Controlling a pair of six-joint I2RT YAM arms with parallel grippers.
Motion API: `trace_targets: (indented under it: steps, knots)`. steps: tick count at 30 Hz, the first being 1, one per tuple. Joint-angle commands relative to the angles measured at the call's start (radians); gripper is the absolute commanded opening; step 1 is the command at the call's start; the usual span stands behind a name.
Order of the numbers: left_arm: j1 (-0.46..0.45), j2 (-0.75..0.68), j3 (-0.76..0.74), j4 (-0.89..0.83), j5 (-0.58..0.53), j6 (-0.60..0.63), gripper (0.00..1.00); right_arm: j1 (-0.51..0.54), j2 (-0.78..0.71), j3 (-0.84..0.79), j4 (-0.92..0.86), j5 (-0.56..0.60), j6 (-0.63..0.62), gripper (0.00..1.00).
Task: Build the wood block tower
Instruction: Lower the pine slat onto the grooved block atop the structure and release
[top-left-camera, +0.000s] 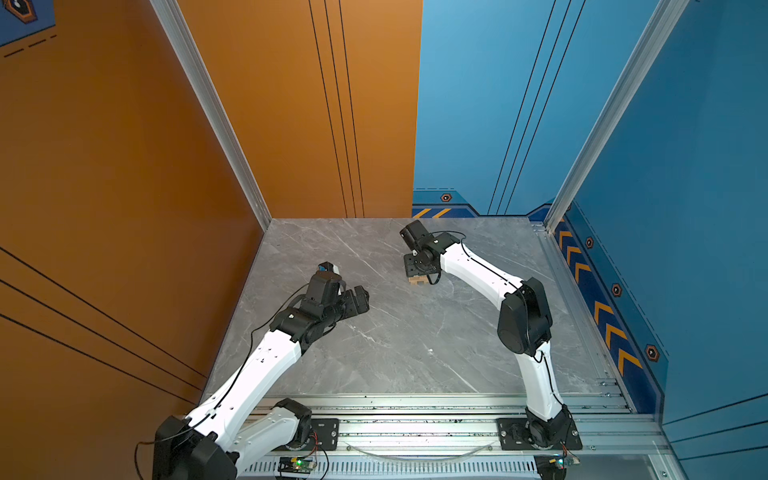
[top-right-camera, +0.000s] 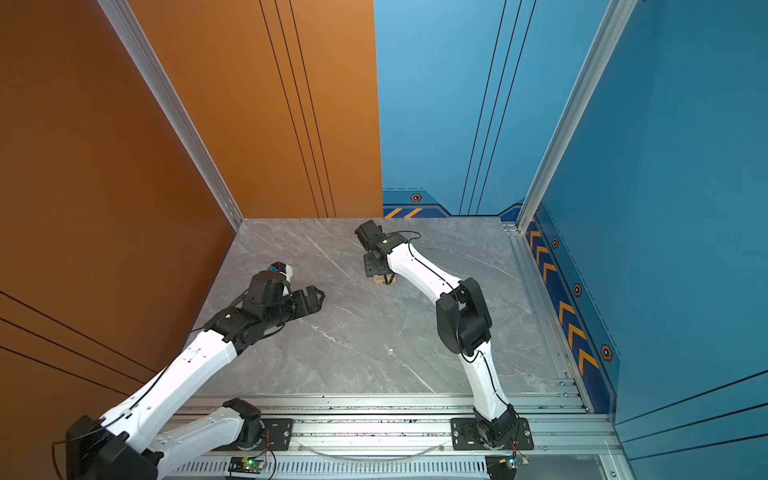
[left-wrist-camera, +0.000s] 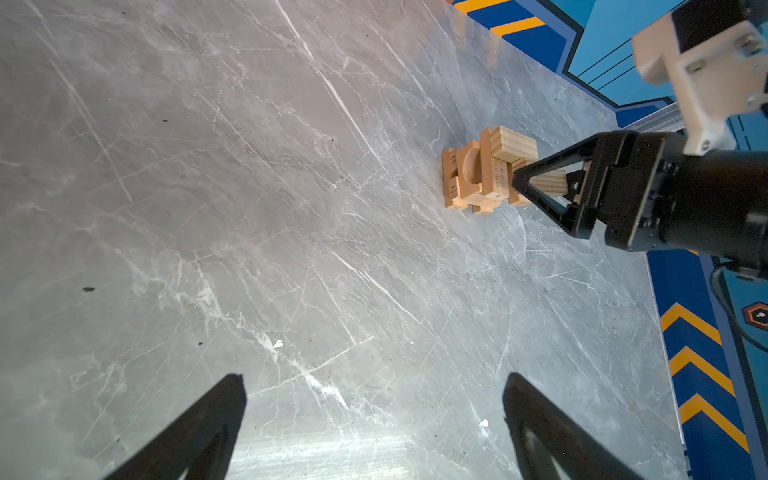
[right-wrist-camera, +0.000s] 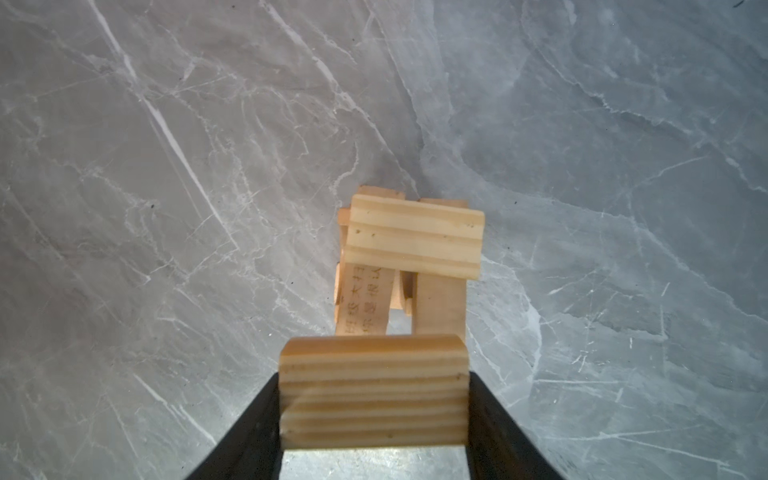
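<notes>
In a top view, the right end effector (top-left-camera: 417, 272) is clamping a grooved wood block (right-wrist-camera: 374, 390) just above the tower (top-left-camera: 417, 282) at the bench's (top-left-camera: 415, 353) upper middle. The left end effector (top-left-camera: 360, 300) is hovering open, well apart at centre-left.

Tower (top-left-camera: 417, 282) barely peeks from under the right arm (top-left-camera: 426, 255) in both top views; left gripper (left-wrist-camera: 374, 378) fingers (left-wrist-camera: 208, 424) run off-frame.

Tower (left-wrist-camera: 494, 178): pale crossed bars, upright, 12 o'clock from worktop (top-left-camera: 374, 332) centre. Ridged block (right-wrist-camera: 372, 390): held level at its top.
</notes>
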Motion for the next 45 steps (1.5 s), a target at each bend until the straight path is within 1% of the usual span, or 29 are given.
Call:
trace_targets:
  steps: [1,5,18,30,37,45]
  knots:
    - [-0.008,0.038,0.046,0.022,0.026,0.042,0.98,-0.013,0.02,0.041,-0.035,-0.011,0.031,0.49]
    - [-0.01,0.06,0.056,0.03,0.034,0.049,0.98,-0.027,0.039,0.051,-0.041,-0.015,0.039,0.49]
    - [-0.004,0.069,0.055,0.038,0.032,0.054,0.98,-0.04,0.055,0.054,-0.05,-0.029,0.042,0.49]
    - [0.039,0.019,0.026,0.045,0.006,0.046,0.98,-0.04,0.068,0.057,-0.05,-0.036,0.043,0.5]
    - [0.069,-0.008,0.003,0.052,0.01,0.035,0.98,-0.041,0.082,0.067,-0.05,-0.04,0.044,0.51]
    - [0.084,-0.022,0.0,0.052,0.018,0.028,0.98,-0.042,0.094,0.083,-0.057,-0.041,0.042,0.53]
